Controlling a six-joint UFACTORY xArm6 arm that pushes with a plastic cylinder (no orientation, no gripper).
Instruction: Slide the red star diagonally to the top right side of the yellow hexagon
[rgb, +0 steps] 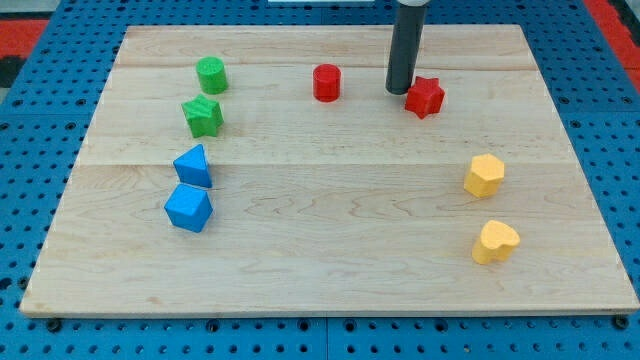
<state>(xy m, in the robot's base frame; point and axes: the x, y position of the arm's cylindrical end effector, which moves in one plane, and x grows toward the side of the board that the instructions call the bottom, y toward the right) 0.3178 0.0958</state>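
Note:
The red star (426, 97) lies near the view's top, right of centre. My tip (401, 92) stands right at its left side, touching or nearly touching it. The yellow hexagon (484, 175) lies below and to the right of the star, toward the view's right. A yellow heart (495, 242) lies just below the hexagon.
A red cylinder (327, 82) stands left of my tip. A green cylinder (211, 74) and a green star (203, 116) lie at the upper left. A blue triangular block (193, 166) and a blue block (188, 208) lie below them. The wooden board (320, 290) rests on a blue pegboard.

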